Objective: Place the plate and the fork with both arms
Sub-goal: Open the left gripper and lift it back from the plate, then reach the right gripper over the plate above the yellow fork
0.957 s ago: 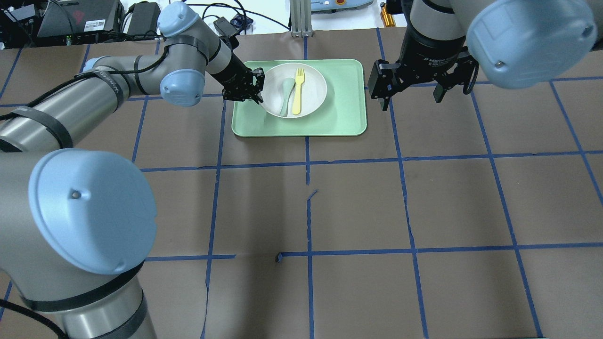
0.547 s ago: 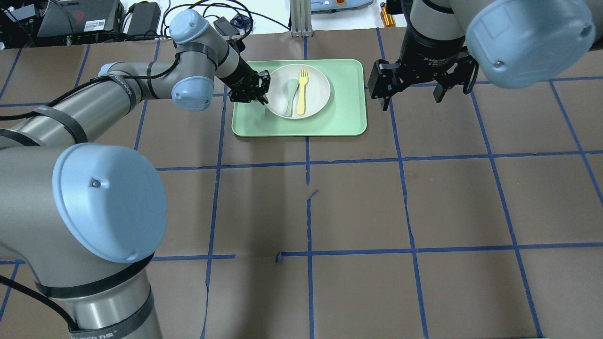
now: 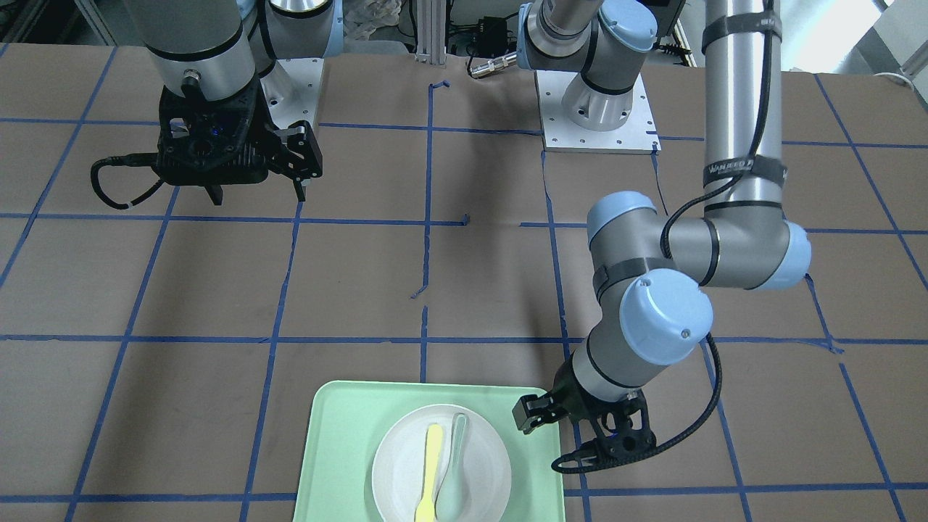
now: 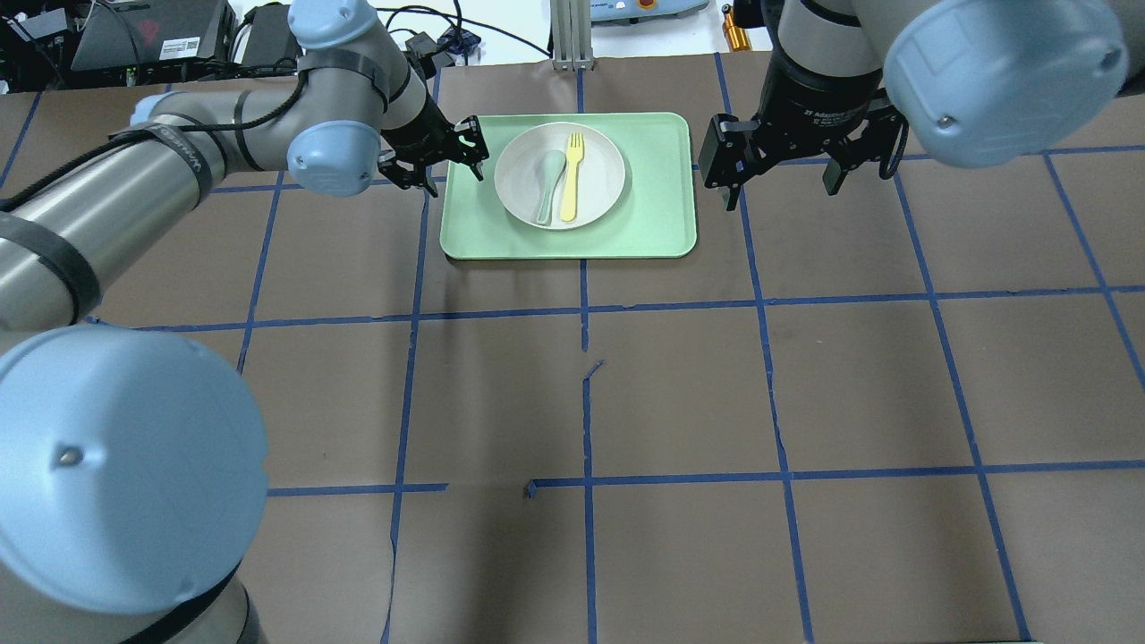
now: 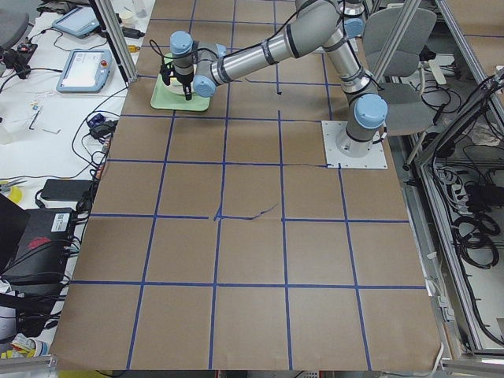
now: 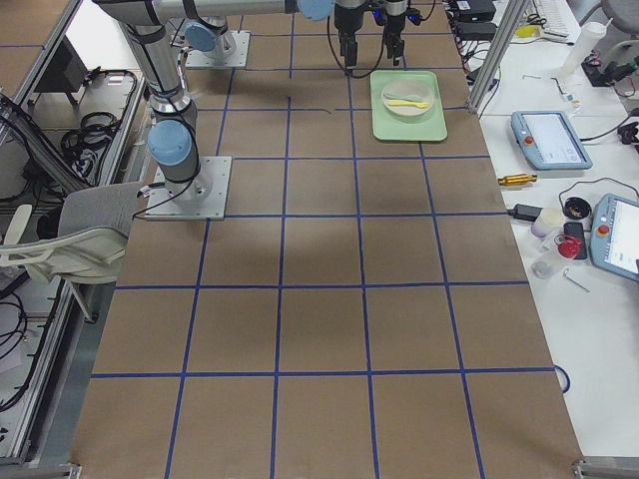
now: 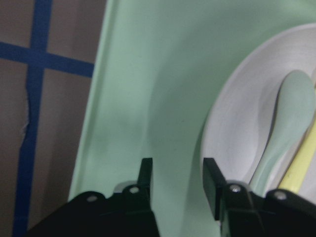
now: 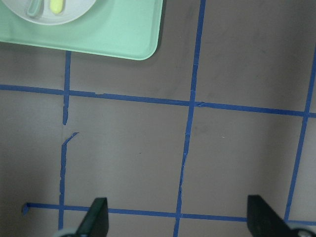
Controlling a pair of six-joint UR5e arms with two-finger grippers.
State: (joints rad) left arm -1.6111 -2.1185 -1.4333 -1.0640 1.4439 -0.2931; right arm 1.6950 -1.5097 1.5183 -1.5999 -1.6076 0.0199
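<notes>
The off-white plate (image 4: 521,174) lies on the light-green tray (image 4: 653,224) at the far middle of the table. The pale-yellow fork (image 4: 570,179) lies in it, tines away from me, beside a grey-green spoon (image 4: 547,183). My left gripper (image 4: 458,174) hovers over the tray's left edge, just left of the plate and apart from it. In the left wrist view it (image 7: 177,187) is open a little and empty, with the plate rim (image 7: 222,138) to its right. My right gripper (image 4: 776,183) is wide open and empty, above the table right of the tray.
The table is brown paper with a blue tape grid (image 4: 586,394). Cables and boxes (image 4: 179,36) lie beyond the far edge. In the front-facing view the left arm's elbow (image 3: 667,319) hangs above the table near the tray (image 3: 341,435).
My left gripper has pulled back to the left, off the plate's left rim, to the tray's edge. The plate shifted slightly. The right arm has not moved.
</notes>
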